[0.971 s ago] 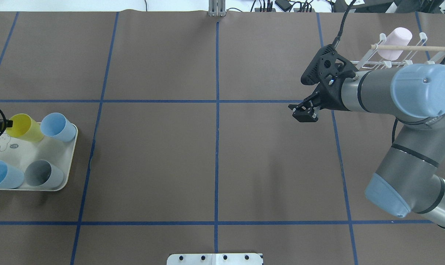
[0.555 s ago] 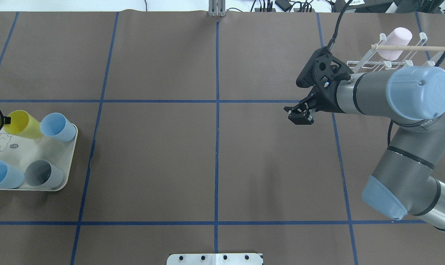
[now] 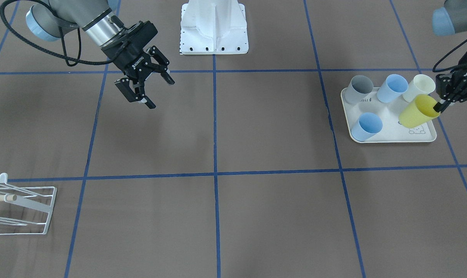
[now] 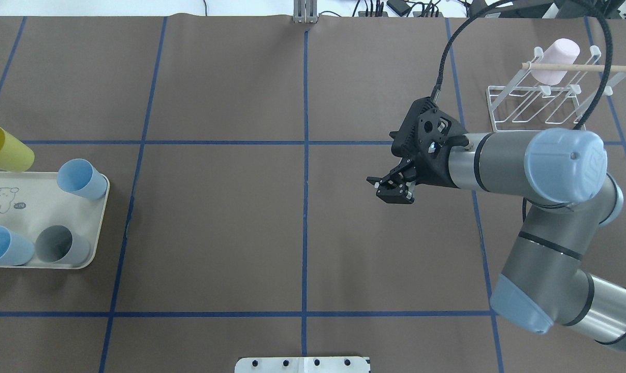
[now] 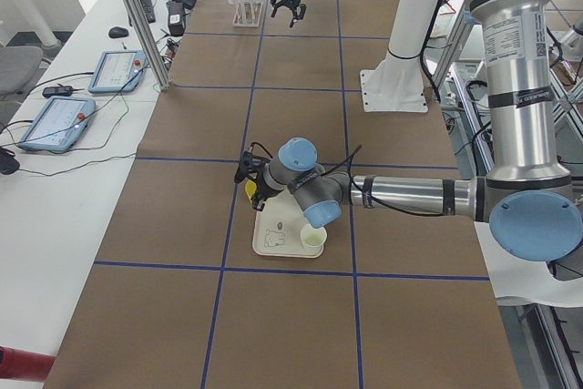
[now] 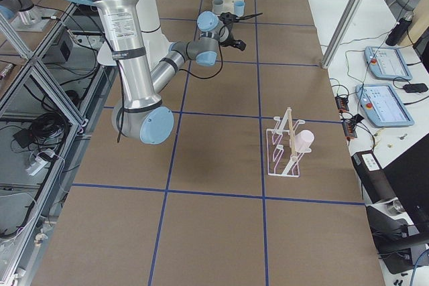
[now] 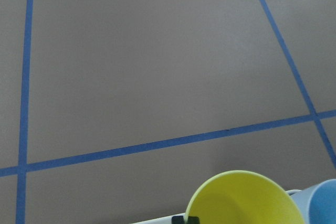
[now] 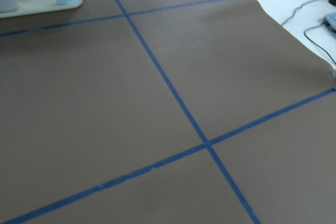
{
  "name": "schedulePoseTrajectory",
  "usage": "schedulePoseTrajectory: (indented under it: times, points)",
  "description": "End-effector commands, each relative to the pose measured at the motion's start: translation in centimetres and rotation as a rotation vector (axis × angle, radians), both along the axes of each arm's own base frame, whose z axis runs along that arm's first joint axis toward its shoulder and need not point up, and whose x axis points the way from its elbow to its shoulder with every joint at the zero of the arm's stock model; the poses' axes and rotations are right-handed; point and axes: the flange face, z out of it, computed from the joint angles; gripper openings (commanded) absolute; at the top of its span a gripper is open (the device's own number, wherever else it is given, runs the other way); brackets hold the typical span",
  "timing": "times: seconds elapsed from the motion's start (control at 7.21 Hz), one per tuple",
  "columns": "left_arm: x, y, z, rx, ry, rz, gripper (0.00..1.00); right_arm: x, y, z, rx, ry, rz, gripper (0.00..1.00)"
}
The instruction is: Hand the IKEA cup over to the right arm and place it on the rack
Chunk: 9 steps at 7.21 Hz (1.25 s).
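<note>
Nearest the robot in the overhead view, the right arm (image 4: 551,171) reached out over the brown surface (image 4: 240,233), and its lower links ran off the frame. The right gripper (image 4: 393,190) hung above bare paper near the middle gridline. Its fingers were spread and nothing was between them. Its wrist camera caught mostly paper, blue tape and a corner of the tray.

At the surface's left end sat the cream tray (image 4: 92,248), cropped by the frame. It carried a blue cup (image 4: 82,178), a second blue cup (image 4: 4,246) and a grey cup (image 4: 61,243). A cream cup (image 3: 420,87) showed from the front and the left.

Just past the tray's far edge, the yellow cup (image 4: 4,150) was tilted and partly cut off, and its holder was outside the overhead frame. From the front, the left gripper (image 3: 440,106) pinched the cup's rim. The left wrist view gave that rim and a dark fingertip (image 7: 181,220). How high the cup sat above the tray could not be told.

Farthest off, the rack (image 4: 546,103) stood with a pink cup (image 4: 556,59) resting on it behind the dowel (image 4: 577,66). From the front it was cropped to a corner.
</note>
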Motion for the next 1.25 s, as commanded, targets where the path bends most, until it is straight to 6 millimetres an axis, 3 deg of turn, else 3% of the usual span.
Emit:
schedulePoseTrajectory:
  times: [0.0, 0.14, 0.42, 0.55, 0.83, 1.11]
  points:
    - [-0.3, 2.1, -9.5, -0.111, 0.183, -0.020, 0.00, -3.4, 2.4, 1.8, 0.086, -0.151, -0.063, 1.00]
    - [1.2, 1.8, -13.6, -0.147, 0.285, -0.032, 0.00, -4.4, 3.3, 2.6, 0.122, -0.219, -0.082, 1.00]
    - [7.9, 3.6, -19.2, -0.247, 0.479, 0.079, 0.00, -6.6, 4.9, 3.2, 0.176, -0.342, -0.081, 1.00]
    - [12.0, 3.8, -23.0, -0.279, 0.554, 0.089, 0.00, -7.8, 5.6, 3.0, 0.197, -0.405, -0.069, 1.00]
    - [21.4, 6.2, -27.5, -0.335, 0.646, 0.097, 0.00, -9.0, 7.4, 2.3, 0.220, -0.489, -0.062, 1.00]
    - [25.1, 8.4, -29.4, -0.372, 0.688, 0.123, 0.00, -9.5, 8.0, 1.7, 0.216, -0.504, -0.071, 1.00]
